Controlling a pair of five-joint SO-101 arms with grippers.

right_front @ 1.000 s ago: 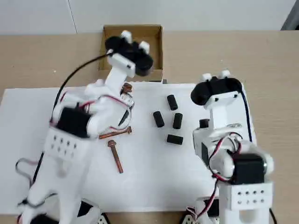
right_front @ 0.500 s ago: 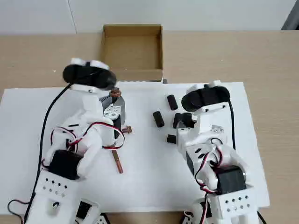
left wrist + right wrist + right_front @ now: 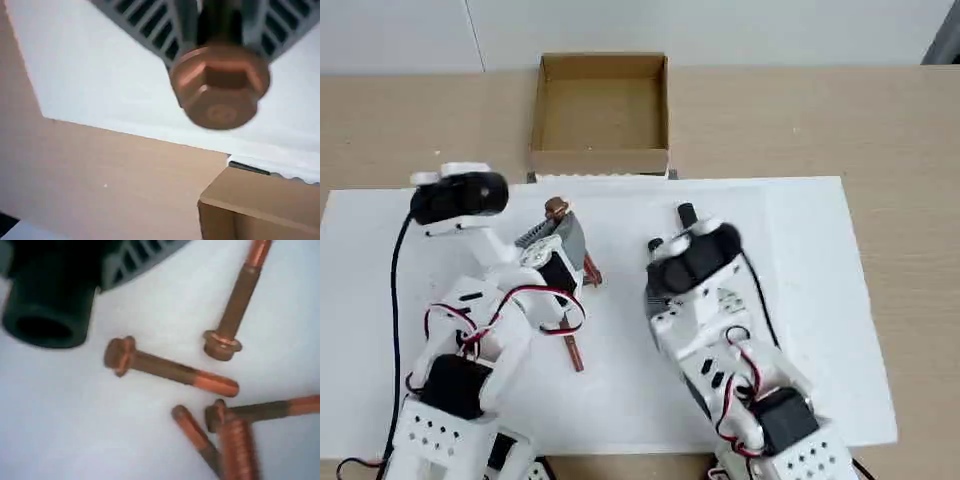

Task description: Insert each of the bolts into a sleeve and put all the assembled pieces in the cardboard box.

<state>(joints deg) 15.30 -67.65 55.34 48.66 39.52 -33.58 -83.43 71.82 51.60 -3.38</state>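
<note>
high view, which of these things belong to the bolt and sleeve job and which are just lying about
Job: held bolt, held black sleeve, loose bolts, loose sleeve, cardboard box.
Just there: white sheet, wooden table.

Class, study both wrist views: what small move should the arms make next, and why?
Probably bring the two arms together. The left end effector grips a copper bolt and the right end effector seems to hold a black sleeve with its bore open, so lining the bolt up with that bore looks like the next step.
</note>
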